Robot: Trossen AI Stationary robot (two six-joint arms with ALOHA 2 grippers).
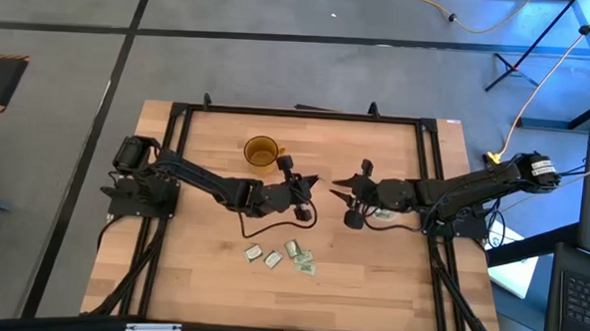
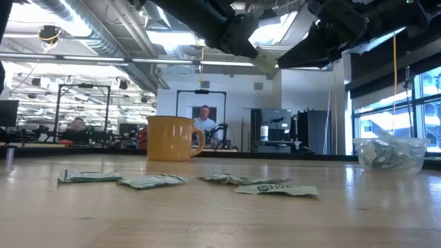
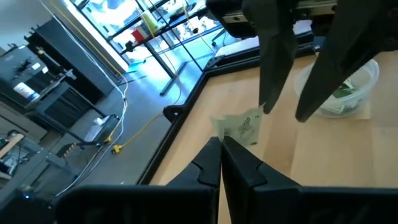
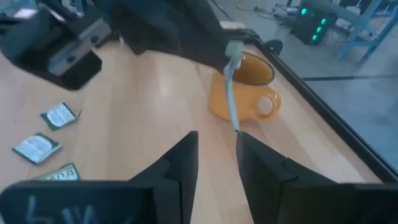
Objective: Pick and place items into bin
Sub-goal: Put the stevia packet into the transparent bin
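One packet (image 3: 239,129) hangs pinched in the left gripper (image 3: 221,149) above mid-table, facing the right gripper (image 4: 214,149) (fingers spread). Handover looks underway; next, right must close on it, then reach the bin (image 2: 389,153) at right.

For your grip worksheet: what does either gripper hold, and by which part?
The left gripper pinches one flat, pale green wrapped packet by its edge; the right gripper, open, holds nothing.

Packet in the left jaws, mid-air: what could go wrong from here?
1. The left gripper pinches only one edge of the packet above the table, so it could slip and fall.
2. The right gripper faces it with jaws open. The packet is edge-on to it, so a slightly misaligned close may miss.
3. The bin sits off to the side, so a drop here lands outside it.
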